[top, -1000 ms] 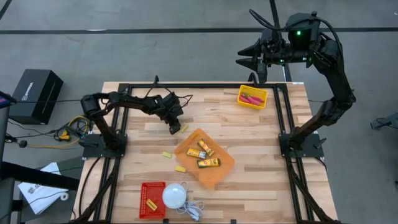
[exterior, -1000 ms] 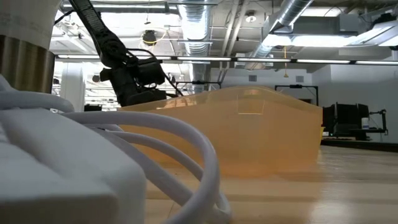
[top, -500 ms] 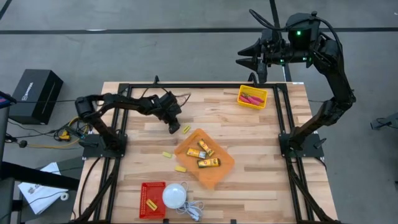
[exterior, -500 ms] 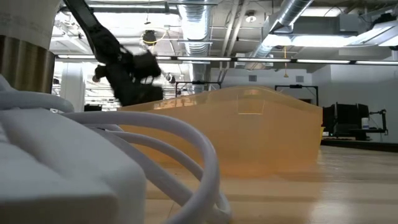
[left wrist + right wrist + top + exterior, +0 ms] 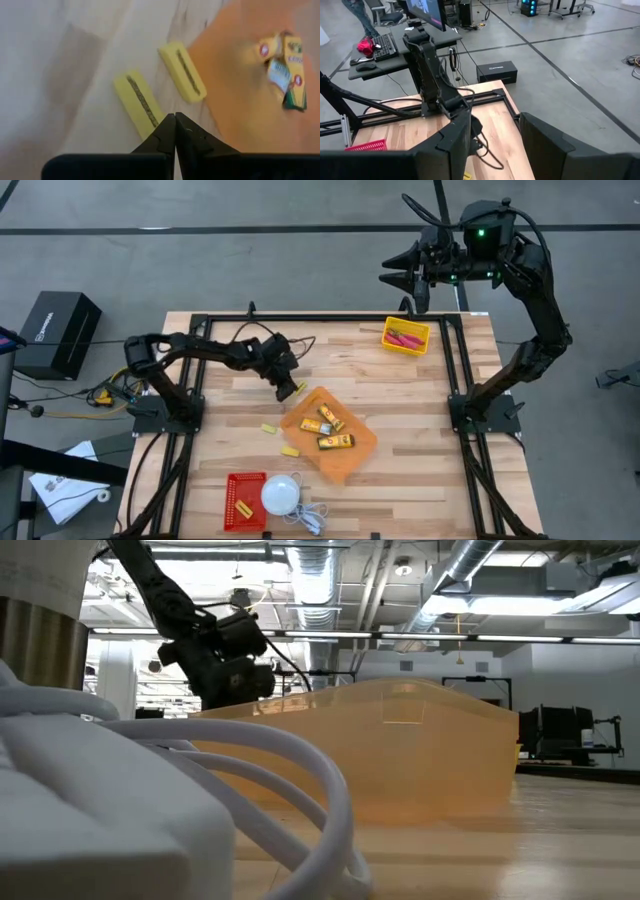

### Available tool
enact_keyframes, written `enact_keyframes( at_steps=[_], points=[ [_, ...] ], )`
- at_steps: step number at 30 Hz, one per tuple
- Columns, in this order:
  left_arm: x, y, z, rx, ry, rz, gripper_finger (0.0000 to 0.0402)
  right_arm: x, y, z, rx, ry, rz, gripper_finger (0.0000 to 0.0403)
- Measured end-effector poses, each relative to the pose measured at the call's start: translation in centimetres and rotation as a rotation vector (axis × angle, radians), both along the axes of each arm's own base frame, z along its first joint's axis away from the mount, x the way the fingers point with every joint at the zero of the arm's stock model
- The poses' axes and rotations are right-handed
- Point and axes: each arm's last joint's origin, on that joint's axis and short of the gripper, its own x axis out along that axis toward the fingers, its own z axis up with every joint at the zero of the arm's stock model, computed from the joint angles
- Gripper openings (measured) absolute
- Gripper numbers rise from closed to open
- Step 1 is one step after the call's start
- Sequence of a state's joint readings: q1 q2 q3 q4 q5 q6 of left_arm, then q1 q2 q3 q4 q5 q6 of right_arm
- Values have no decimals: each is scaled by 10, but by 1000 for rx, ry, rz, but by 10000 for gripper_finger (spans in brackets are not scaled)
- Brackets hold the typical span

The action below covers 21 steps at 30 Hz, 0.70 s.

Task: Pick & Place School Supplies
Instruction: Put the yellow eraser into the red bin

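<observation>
Left fingers (image 5: 174, 131) pressed together, apparently just above two yellow blocks (image 5: 141, 105)

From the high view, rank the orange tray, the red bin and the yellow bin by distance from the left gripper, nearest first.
1. Orange tray, just beside the left gripper, toward the table's middle.
2. Yellow bin, at the far edge on the right arm's side.
3. Red bin, at the near edge.

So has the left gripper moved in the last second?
Yes. In the high view the left gripper has shifted toward the orange tray, now near its edge, fingers shut.
</observation>
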State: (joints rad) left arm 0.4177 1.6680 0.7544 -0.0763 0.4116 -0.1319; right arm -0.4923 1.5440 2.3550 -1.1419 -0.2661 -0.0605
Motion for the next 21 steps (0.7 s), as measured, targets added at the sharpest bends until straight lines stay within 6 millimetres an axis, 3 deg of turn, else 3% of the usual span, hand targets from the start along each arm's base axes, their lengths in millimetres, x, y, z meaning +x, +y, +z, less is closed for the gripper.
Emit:
enact_keyframes(
  at_steps=[8,16,21],
  points=[
    [4,-3,-19,-34,53,-4,0,0,1,0,11,-1,6,163],
    [2,1,0,16,2,38,0,0,1,0,12,2,6,163],
    [1,2,0,23,7,46,0,0,1,0,5,2,8,163]
  ],
)
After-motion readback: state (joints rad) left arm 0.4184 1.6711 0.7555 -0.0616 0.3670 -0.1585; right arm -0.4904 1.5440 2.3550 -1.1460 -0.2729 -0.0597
